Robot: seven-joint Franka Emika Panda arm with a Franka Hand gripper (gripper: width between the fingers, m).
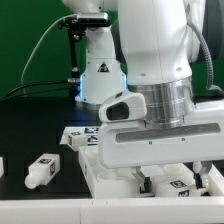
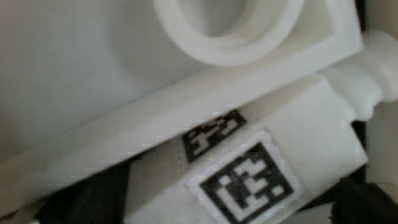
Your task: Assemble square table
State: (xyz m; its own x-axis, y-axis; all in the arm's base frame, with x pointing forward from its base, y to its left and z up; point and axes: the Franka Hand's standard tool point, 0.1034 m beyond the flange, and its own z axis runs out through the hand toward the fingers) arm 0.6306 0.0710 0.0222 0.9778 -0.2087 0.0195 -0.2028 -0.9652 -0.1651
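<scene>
Lying beside white slab [image 2: 89, 85], tagged leg [image 2: 267, 150]

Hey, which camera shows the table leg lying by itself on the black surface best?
The exterior view: the lone leg lies whole on the black surface at that view's left, apart from the arm, its tag showing. The wrist view misses it: a close-up of the slab and another tagged leg fills it.

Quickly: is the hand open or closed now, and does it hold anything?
The hand is open, low over the slab and a leg; no grip shows.
</scene>
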